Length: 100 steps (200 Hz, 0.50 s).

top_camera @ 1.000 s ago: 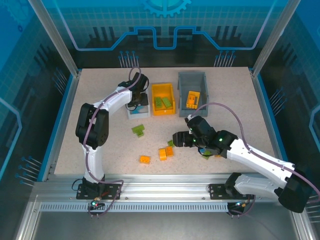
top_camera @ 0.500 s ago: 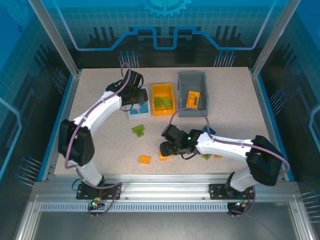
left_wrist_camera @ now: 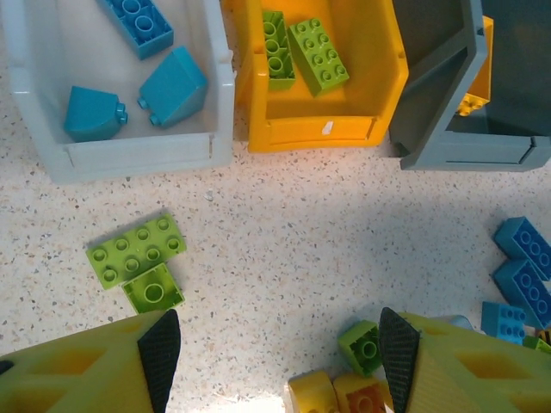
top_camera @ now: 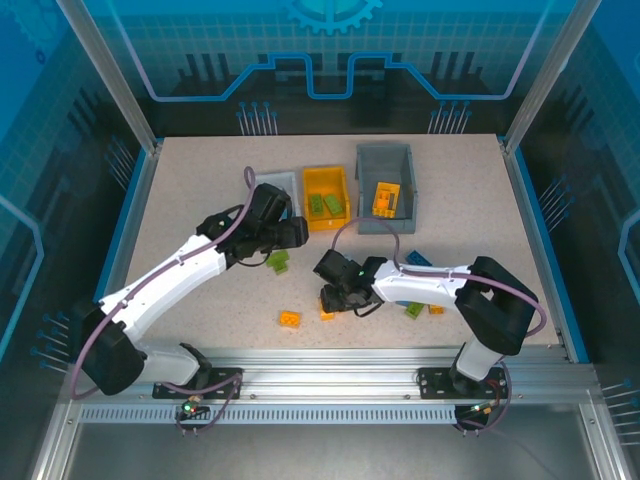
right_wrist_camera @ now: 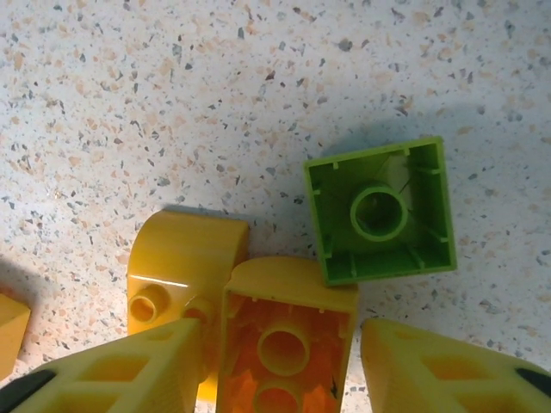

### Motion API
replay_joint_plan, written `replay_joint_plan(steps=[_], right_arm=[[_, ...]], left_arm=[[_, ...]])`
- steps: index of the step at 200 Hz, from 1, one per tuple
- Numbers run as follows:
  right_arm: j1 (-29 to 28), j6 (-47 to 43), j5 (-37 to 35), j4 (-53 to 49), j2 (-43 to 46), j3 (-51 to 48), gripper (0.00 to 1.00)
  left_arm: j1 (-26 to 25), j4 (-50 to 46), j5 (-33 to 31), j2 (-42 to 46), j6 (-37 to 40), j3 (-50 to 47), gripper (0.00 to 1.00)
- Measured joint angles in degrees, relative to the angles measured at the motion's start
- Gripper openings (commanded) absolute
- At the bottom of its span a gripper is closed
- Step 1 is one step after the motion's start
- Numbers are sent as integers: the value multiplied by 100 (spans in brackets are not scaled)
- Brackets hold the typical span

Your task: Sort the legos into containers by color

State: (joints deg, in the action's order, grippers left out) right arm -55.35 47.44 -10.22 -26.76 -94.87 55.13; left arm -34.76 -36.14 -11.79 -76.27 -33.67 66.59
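Right gripper is spread astride an upturned orange brick near the table's front edge, judged poised for grasping; left gripper is held parted, empty.

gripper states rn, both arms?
Left gripper: open, holding nothing.
Right gripper: open, jaws either side of the upside-down orange plastic brick, narrow gaps visible, apparently not yet clamped.

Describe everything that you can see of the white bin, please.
The white bin is a small, open-topped rectangular box of smooth, slightly see-through plastic. It stands upright on the speckled table, at the left end of the row of bins. Inside lie three blue pieces: a studded brick and two sloped bricks. Its right wall stands close against the yellow bin.
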Motion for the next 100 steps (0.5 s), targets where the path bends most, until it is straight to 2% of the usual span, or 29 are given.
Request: replay_joint_plan(steps=[57,100], right_arm=[[234,15,-2,105,48,-326,42],[350,15,-37,92,389,-636,32]], left_arm=[[-280,-2,0,111,-94,0,66],[-501,0,-17,111,-144,0,66]])
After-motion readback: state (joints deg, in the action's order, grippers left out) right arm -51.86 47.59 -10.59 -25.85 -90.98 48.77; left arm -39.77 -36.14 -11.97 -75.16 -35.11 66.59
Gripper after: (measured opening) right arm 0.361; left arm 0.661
